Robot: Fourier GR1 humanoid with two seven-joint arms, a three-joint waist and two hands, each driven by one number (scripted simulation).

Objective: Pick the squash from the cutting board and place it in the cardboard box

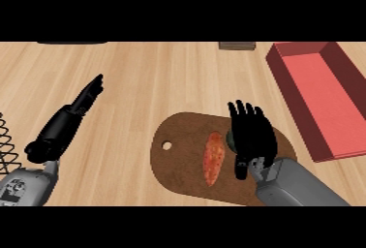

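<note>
A brown cutting board (178, 160) with a small hole lies in the lower middle of the head view. An orange-red elongated vegetable (213, 158) rests on it. Just to its right, a dark green rounded thing (230, 139), apparently the squash, peeks out from under my right hand (251, 133). That hand hovers over the board's right part with its fingers straight and spread, hiding most of the green thing. The open red box (314, 92) stands to the right, beyond the board. My left hand (84, 99) rests at the left, fingers straight.
A black wire rack (6, 140) pokes in at the left edge. A dark flat object (71, 42) and a small brown block (237, 46) sit along the far edge. Bare wooden counter (164, 82) lies between the board and the far edge.
</note>
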